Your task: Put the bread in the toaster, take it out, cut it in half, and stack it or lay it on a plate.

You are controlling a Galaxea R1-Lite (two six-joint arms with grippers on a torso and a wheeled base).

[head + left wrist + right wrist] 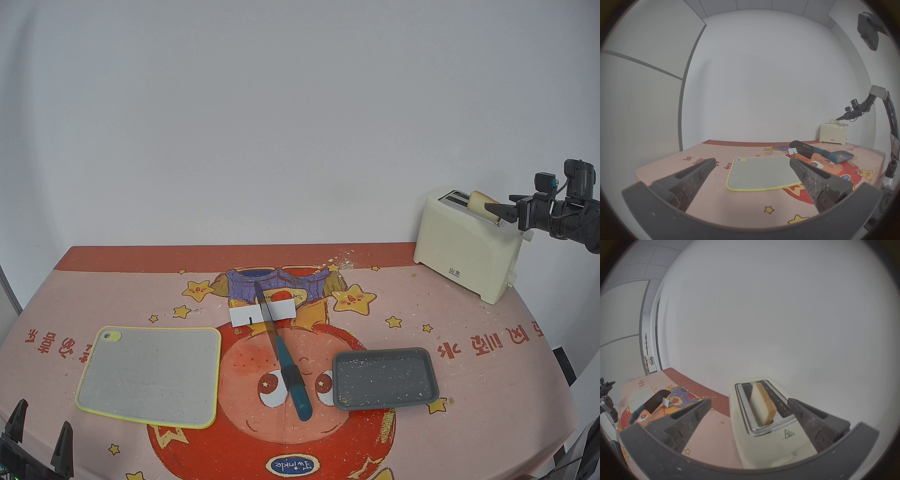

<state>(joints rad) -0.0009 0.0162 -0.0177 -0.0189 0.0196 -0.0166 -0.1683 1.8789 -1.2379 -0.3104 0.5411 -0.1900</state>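
bread (pixel 481 201): seen at right of the head view, stood on edge in a toaster (pixel 465 250) slot, upper part projecting above the top.
toaster: cream, two slots, set at the far right of the table (pixel 500 375), close to the wall.
right gripper (pixel 749 402): held level at the toaster top, fingers spread wide, nothing gripped. Tips are seen close to the bread; contact cannot be told.
left gripper (pixel 752 161): at lower left corner of the head view, fingers wide apart, nothing held.
cutting board (pixel 150 375): grey with yellow rim, laid flat at lower left.
knife (pixel 284 359): teal handle, laid at centre between board and plate, its blade crossing a white card (pixel 262 310).
plate (pixel 384 378): dark grey rectangular tray, right of centre, crumbs seen on it.
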